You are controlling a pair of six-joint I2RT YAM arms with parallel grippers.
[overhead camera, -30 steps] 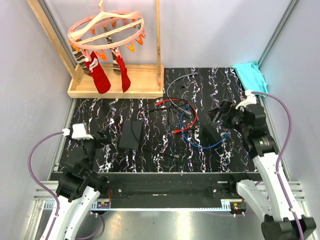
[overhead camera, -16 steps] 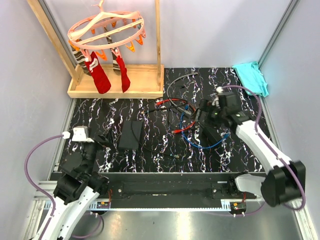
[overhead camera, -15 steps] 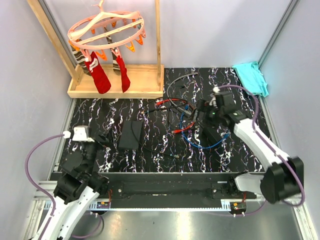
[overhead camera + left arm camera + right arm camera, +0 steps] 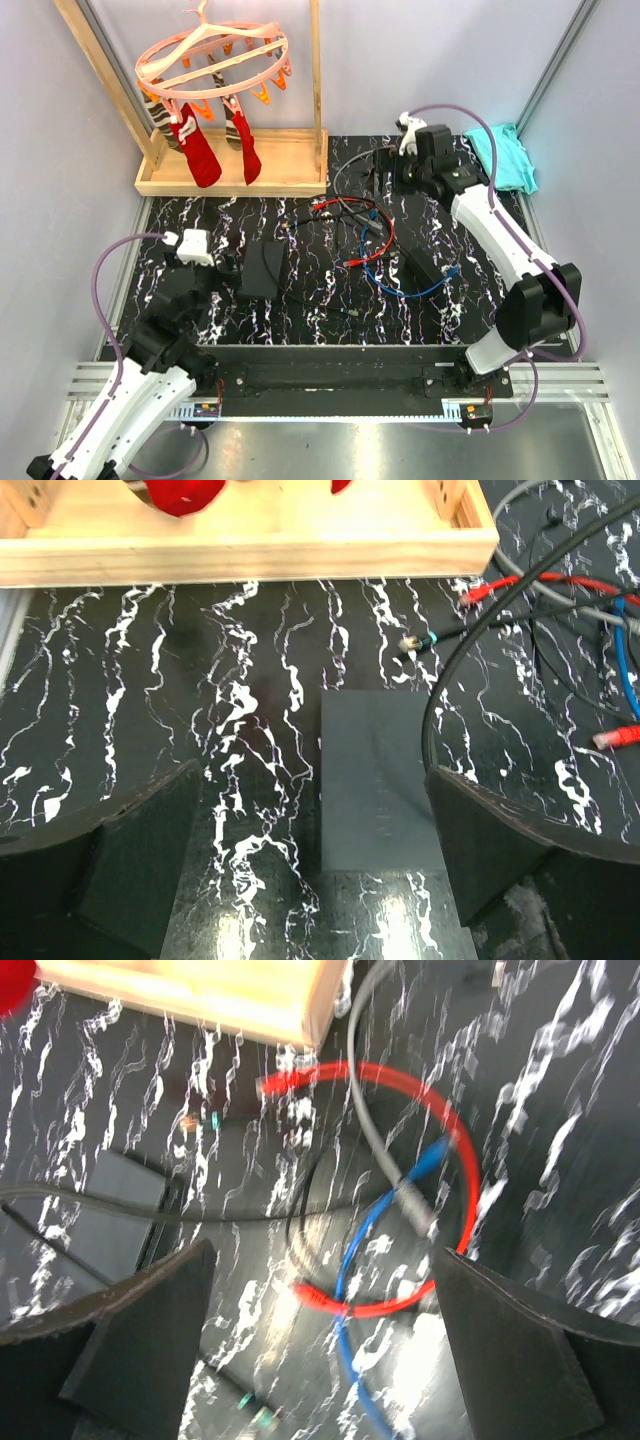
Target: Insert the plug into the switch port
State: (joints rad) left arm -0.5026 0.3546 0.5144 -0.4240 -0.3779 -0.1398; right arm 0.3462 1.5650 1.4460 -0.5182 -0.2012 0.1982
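Note:
The flat matte black box point(image 4: 262, 268) lies left of centre on the marbled table. Its port edge does not show clearly. In the left wrist view the box point(image 4: 378, 780) lies just ahead, between the fingers and nearer the right one. My left gripper point(image 4: 228, 264) point(image 4: 312, 775) is open and empty, just left of the box. My right gripper point(image 4: 385, 165) point(image 4: 322, 1250) is open and empty, raised over the far part of the cable tangle. Below it lie a red plug point(image 4: 312, 1295), a grey plug point(image 4: 420, 1210) and a teal-tipped black plug point(image 4: 250, 1412).
Red, blue, grey and black cables point(image 4: 365, 240) tangle at the table's middle. A narrower black block point(image 4: 426, 265) lies to their right. A wooden tray with a sock hanger point(image 4: 235, 165) stands at the back left. A teal cloth point(image 4: 500, 150) lies at the back right.
My right arm has swung from beside the narrow block toward the back, now above the far cables. My left arm has moved forward, closer to the flat box.

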